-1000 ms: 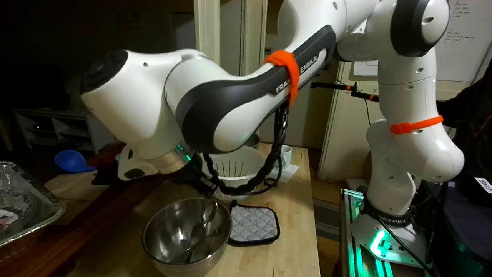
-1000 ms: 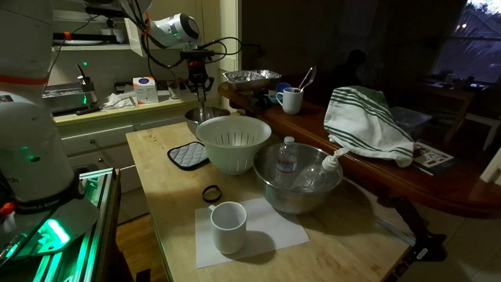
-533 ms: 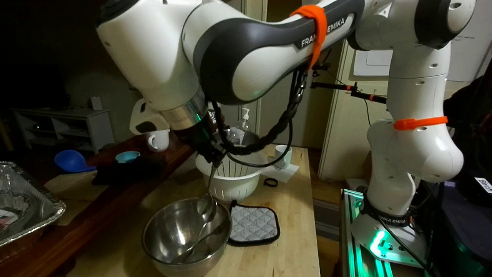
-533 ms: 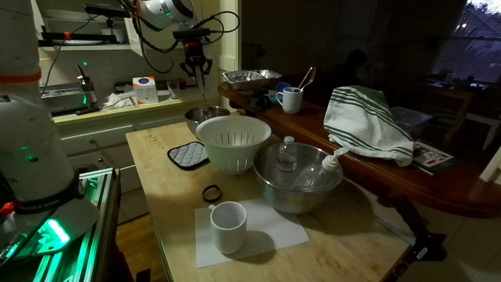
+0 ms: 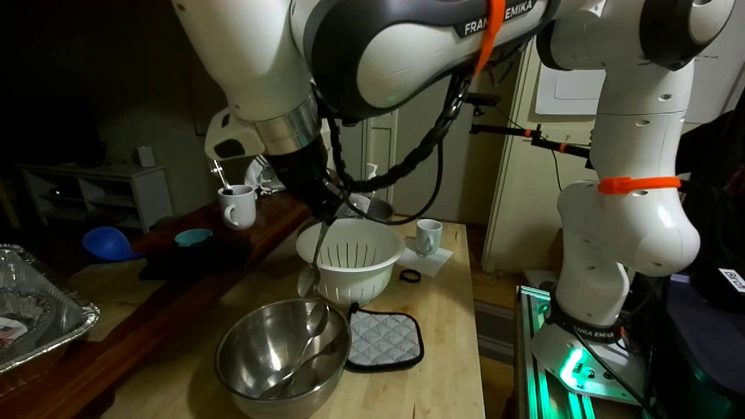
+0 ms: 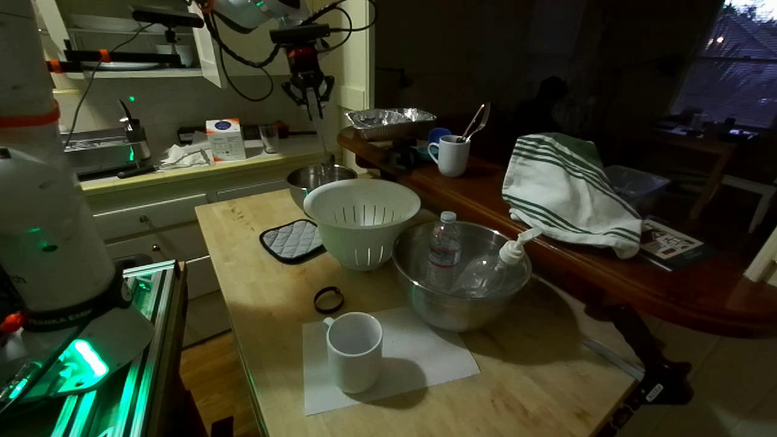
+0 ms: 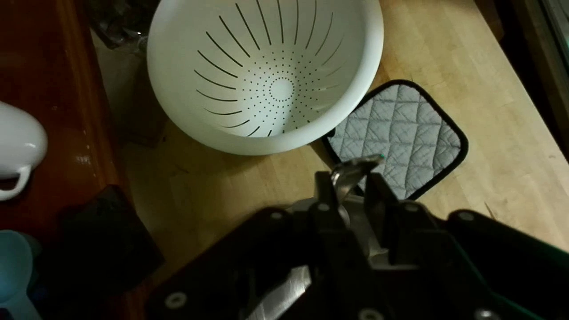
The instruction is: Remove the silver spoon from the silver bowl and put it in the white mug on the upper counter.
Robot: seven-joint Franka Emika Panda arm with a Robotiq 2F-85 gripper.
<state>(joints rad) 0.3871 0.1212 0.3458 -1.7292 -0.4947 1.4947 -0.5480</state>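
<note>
My gripper [image 5: 330, 214] is shut on the handle of a silver spoon [image 5: 308, 280], whose bowl end hangs down. The spoon's lower end shows just above the far rim of the silver bowl [image 5: 291, 404]. In the wrist view the spoon [image 7: 349, 174] shows between the fingertips, and part of the silver bowl [image 7: 286, 289] shows below the fingers. Another spoon [image 5: 318, 323] lies inside the silver bowl. The white mug [image 6: 452, 158] stands on the dark wooden upper counter [image 6: 491, 197] with utensils in it. The mug also shows in the wrist view [image 7: 20, 142].
A white colander [image 5: 355, 279] and a grey pot holder [image 5: 385, 342] lie beside the silver bowl. A second white mug [image 6: 355, 358] and a larger steel bowl [image 6: 455, 312] with bottles stand on the table. A foil tray [image 6: 388, 127] and a small teal bowl [image 5: 193, 237] are on the upper counter.
My gripper has risen from near the silver bowl's rim. It has lifted the spoon up and out of the bowl. The other spoon has stayed inside.
</note>
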